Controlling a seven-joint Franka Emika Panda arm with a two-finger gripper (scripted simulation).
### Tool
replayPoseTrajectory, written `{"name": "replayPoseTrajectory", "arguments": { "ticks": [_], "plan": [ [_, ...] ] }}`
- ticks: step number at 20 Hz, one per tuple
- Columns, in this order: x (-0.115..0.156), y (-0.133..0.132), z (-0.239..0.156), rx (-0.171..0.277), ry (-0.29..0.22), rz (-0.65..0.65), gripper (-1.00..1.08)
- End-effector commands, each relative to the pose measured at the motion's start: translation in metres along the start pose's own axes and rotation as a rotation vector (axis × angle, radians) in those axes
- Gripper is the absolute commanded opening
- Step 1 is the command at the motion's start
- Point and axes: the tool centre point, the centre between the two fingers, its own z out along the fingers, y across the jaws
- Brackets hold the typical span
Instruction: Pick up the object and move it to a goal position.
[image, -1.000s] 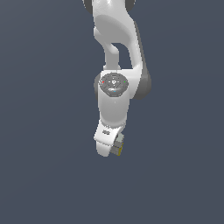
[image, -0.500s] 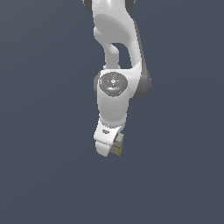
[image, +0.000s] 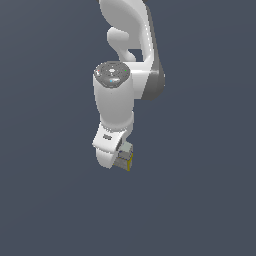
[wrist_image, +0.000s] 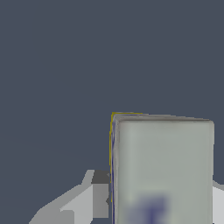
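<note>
Carton (image: 125, 158): small, grey-white, yellow side, bluish mark on its face (wrist_image: 162, 170).
Hand (image: 120, 161): clamped on the carton, above the dark surface (image: 50, 200).

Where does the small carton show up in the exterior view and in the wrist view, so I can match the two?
Exterior view: the carton sits under the arm's white hand, a little below picture centre, yellow side facing the exterior view's right.
Wrist view: the carton fills much of the frame, its grey-white face bearing a bluish mark.
Shared landmark: the pincer around the carton.
</note>
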Motion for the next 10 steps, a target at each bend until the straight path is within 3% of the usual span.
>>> {"name": "replayPoseTrajectory", "arguments": {
  "ticks": [1, 10],
  "plan": [
    [-0.018, -0.001, -0.019, -0.002, 0.001, 0.001, -1.0],
    [-0.071, -0.004, -0.074, -0.002, 0.001, 0.001, -1.0]
  ]
}}
